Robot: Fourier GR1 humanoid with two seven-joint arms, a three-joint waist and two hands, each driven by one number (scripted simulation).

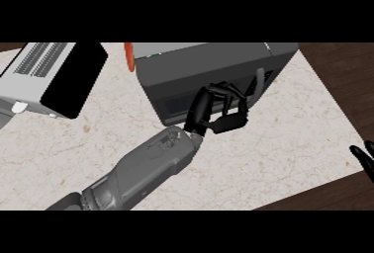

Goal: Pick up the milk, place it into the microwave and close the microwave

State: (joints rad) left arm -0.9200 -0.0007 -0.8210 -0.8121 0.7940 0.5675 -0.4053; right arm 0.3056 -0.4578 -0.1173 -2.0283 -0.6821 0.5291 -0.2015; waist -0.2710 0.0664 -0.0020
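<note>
Nearest the lower edge, a grey forearm (142,170) crosses the pale marbled desk (277,143) on a diagonal and ends in the left robot hand (219,111), which is laid against the front of the microwave (211,66). Its fingers are bent slightly but hold nothing; they rest on the dark door face, with the fingertips up near the vertical handle (258,81) at the door's far side. The right robot hand (363,155) shows only as a few straight black fingers at the right edge, well apart from the work and resting. Just beyond the left robot hand the door looks flush with the body of the oven, or all but flush, so the step in hand is judged to be the last one, pushing the door shut. The milk cannot be seen anywhere on the desk; it is presumably inside, behind the door, though nothing here confirms it. An orange thing (128,53) peeps out past the oven's far left corner, too little of it showing to name. Far off to the left of the hand stands a light grey toaster with a black side panel. The next move calls for a short push straight into the door until it seats, then drawing the hand back without catching the handle.
</note>
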